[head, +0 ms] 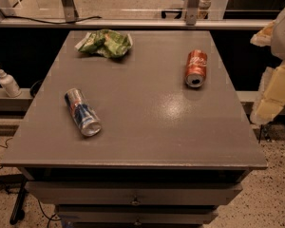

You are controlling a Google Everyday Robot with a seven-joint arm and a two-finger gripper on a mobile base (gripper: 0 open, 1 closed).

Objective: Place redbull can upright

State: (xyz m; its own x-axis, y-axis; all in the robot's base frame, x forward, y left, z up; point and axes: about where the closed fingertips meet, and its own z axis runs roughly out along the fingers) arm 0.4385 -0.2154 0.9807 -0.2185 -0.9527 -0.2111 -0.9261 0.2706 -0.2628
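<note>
The redbull can (82, 111) lies on its side on the left half of the grey table (147, 127). It is slim, silver and blue, with its silver top pointing toward the front edge. My gripper (271, 91) hangs as a pale, cream-coloured shape at the right edge of the view, beyond the table's right side. It is far from the redbull can and touches nothing that I can see.
An orange-red soda can (195, 68) lies on its side at the back right of the table. A crumpled green chip bag (106, 43) lies at the back left. A white pump bottle (8, 82) stands on a ledge off the table's left side. Drawers sit below the front edge.
</note>
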